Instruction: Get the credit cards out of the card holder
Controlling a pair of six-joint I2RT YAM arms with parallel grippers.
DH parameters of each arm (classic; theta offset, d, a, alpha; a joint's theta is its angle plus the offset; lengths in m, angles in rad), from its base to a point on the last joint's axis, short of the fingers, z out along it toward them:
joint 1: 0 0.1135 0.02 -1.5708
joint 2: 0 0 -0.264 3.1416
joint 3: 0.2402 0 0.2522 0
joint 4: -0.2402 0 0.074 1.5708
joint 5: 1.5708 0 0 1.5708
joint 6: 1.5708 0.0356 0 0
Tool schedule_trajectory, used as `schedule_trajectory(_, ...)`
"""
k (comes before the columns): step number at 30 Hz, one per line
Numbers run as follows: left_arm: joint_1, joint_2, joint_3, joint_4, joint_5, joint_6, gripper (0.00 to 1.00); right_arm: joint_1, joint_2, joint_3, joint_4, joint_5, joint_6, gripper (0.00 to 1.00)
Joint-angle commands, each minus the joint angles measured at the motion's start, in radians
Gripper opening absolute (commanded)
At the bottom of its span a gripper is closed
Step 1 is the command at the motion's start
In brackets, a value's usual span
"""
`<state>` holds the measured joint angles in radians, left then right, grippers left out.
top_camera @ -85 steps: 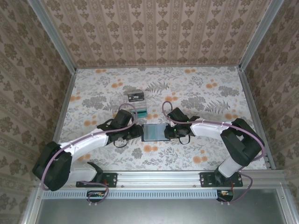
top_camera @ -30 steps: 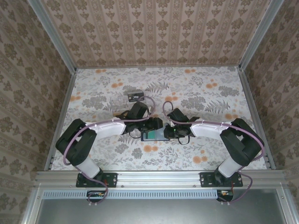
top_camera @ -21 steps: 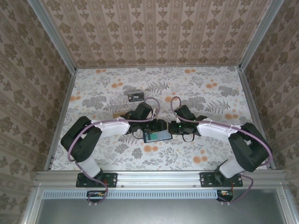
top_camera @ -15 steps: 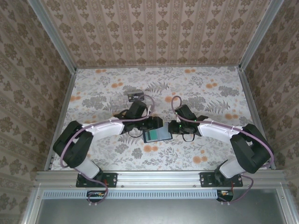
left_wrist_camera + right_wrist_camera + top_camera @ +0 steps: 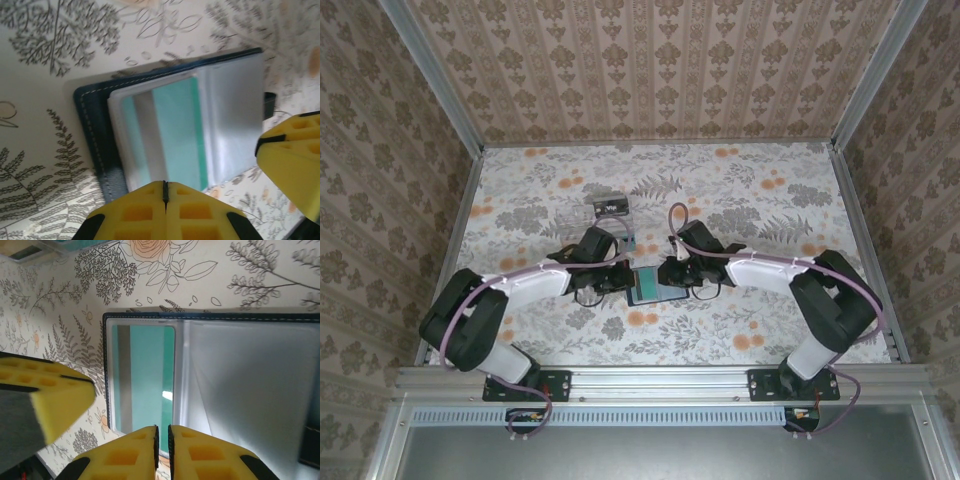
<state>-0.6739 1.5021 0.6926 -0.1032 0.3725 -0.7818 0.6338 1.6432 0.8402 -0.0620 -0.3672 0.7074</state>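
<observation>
The card holder (image 5: 653, 285) lies open and flat on the table between my two grippers. Its navy edge (image 5: 95, 135) frames a clear sleeve holding a teal credit card (image 5: 177, 130), and a grey-blue page (image 5: 250, 390) with a dark closing tab (image 5: 269, 105) lies beside it. My left gripper (image 5: 164, 187) is shut and empty, its tips just over the near edge of the teal card. My right gripper (image 5: 162, 432) hangs over the teal card (image 5: 147, 375) with only a thin slit between its fingers and nothing held. The orange-tan card is out of view.
A clear plastic tray (image 5: 609, 208) with a dark item in it stands behind the left gripper (image 5: 618, 277). The right gripper (image 5: 672, 272) is a short way from it. Each wrist view catches the other gripper's yellow finger (image 5: 45, 395) near the wallet's edge.
The left arm has swung about and its gripper has drawn back to the wallet's left edge. The right gripper has moved left onto the open wallet. The wallet has shifted only slightly.
</observation>
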Motion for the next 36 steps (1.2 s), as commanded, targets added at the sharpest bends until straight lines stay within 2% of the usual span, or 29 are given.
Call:
schedule_trajectory(1, -0.010, 0.029, -0.008, 0.023, -0.003, 0.001, 0.00, 0.004, 0.043, 0.034, 0.033, -0.066, 0.032, 0.17)
schedule_trajectory(21, -0.035, 0.085, -0.007, 0.000, -0.021, 0.001, 0.00, 0.007, 0.167, 0.079, 0.001, -0.086, 0.032, 0.22)
schedule_trajectory(25, -0.039, 0.089, -0.002, 0.003, -0.018, 0.001, 0.00, 0.007, 0.167, 0.076, 0.019, -0.106, 0.042, 0.12)
schedule_trajectory(27, -0.039, 0.089, -0.002, 0.002, -0.018, 0.004, 0.00, 0.007, 0.161, 0.073, 0.020, -0.104, 0.041, 0.00)
schedule_trajectory(36, -0.034, 0.077, -0.008, -0.042, -0.045, 0.022, 0.00, -0.051, 0.088, 0.018, -0.017, -0.086, 0.011, 0.00)
